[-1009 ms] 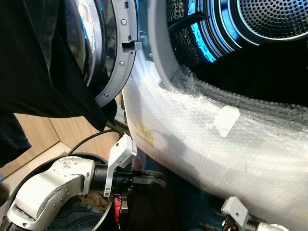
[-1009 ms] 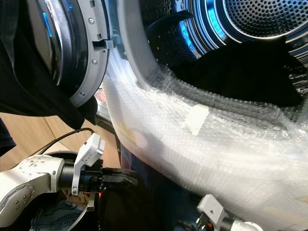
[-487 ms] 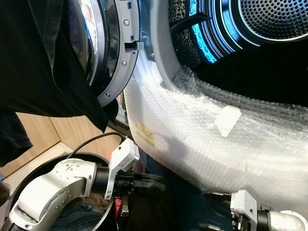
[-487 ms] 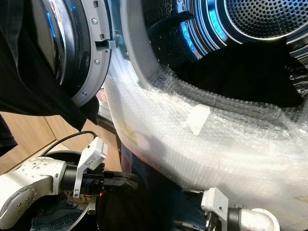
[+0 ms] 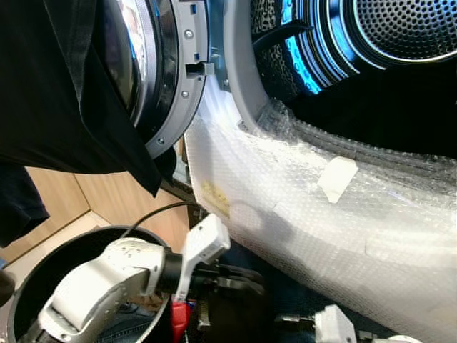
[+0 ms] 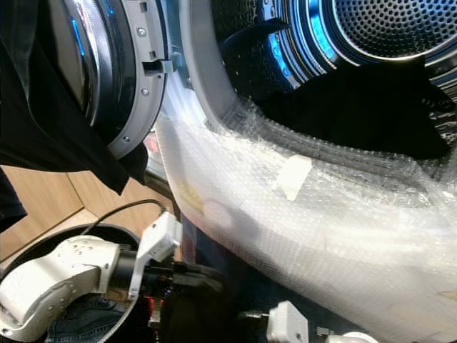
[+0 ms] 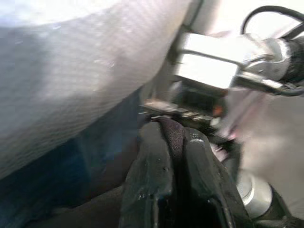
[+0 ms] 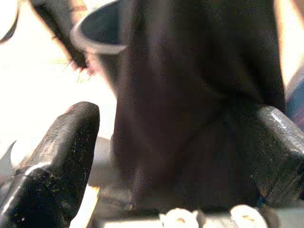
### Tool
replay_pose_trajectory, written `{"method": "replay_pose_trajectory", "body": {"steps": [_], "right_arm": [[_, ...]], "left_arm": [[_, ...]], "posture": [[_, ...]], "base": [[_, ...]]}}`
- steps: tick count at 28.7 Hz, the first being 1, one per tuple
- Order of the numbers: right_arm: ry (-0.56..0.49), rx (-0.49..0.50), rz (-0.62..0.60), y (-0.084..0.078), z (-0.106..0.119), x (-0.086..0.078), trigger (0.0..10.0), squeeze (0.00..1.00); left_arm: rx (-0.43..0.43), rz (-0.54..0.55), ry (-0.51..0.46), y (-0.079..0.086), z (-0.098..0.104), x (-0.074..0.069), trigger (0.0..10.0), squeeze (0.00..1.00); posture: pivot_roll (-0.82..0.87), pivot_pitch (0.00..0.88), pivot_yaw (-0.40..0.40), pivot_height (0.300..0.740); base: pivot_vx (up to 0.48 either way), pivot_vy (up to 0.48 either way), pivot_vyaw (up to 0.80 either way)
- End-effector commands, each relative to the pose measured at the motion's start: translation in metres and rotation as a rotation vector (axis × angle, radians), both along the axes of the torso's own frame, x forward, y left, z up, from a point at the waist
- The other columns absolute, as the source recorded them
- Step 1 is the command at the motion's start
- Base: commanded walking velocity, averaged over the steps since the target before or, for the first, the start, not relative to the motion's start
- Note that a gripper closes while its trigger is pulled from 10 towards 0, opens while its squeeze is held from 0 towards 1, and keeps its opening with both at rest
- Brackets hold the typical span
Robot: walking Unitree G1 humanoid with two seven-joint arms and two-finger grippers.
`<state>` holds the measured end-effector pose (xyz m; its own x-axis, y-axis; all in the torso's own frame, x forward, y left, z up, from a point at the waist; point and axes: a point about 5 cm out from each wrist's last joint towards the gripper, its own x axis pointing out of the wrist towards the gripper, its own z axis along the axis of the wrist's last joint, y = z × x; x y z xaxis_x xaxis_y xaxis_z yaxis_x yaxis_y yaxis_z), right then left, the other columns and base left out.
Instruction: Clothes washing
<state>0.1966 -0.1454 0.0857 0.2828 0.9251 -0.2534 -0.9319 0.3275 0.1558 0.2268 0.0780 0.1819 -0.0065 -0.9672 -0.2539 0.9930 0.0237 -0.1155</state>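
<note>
The left gripper (image 7: 173, 142) has moved rightward, clamping the dark garment (image 8: 190, 118) between its own fingers.

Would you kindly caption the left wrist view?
Left gripper fingers pinch dark cloth beneath the bubble-wrapped washer front.

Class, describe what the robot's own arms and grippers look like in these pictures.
The left arm is rounded silver metal with small screws, a white angular bracket, and a thin black cable looping above. The left gripper has glossy black jaws; the right gripper has glossy black jaws.
</note>
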Motion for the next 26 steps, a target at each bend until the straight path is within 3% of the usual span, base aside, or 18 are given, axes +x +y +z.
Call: {"method": "replay_pose_trajectory", "body": {"steps": [1, 7, 15, 18, 21, 26], "right_arm": [[-0.003, -0.004, -0.045, -0.001, 0.005, 0.005, 10.0, 0.0], [0.006, -0.011, -0.037, -0.001, 0.003, 0.002, 10.0, 0.0], [0.063, 0.006, -0.108, -0.001, -0.003, 0.005, 10.0, 0.0], [0.103, 0.015, -0.145, 0.0, -0.004, 0.009, 10.0, 0.0], [0.142, 0.054, -0.132, 0.004, -0.005, 0.007, 10.0, 0.0], [0.118, 0.038, -0.119, 0.005, -0.006, 0.008, 10.0, 0.0]], "left_arm": [[0.009, -0.03, -0.037, -0.006, 0.004, -0.003, 0.0, 0.0], [-0.01, -0.055, -0.03, -0.012, 0.006, -0.007, 0.0, 0.0], [-0.039, -0.008, -0.063, -0.019, 0.01, -0.001, 0.0, 0.0], [-0.039, 0.042, -0.104, -0.02, 0.015, 0.009, 0.0, 0.0], [-0.054, 0.026, -0.11, -0.022, 0.019, 0.006, 0.0, 0.0], [-0.064, 0.085, -0.136, -0.023, 0.022, 0.015, 0.0, 0.0]], "posture": [[0.13, 0.015, 0.019, 0.74], [0.14, 0.016, 0.012, 0.74], [0.14, 0.022, 0.011, 0.74], [0.14, 0.018, 0.012, 0.74], [0.15, 0.017, 0.009, 0.74], [0.15, 0.027, 0.014, 0.74]], "base": [[0.0, 0.0, 0.0], [0.0, 0.0, 0.0], [0.0, 0.0, 0.0], [0.0, 0.0, 0.0], [0.0, 0.0, 0.0], [0.0, 0.0, 0.0]]}}
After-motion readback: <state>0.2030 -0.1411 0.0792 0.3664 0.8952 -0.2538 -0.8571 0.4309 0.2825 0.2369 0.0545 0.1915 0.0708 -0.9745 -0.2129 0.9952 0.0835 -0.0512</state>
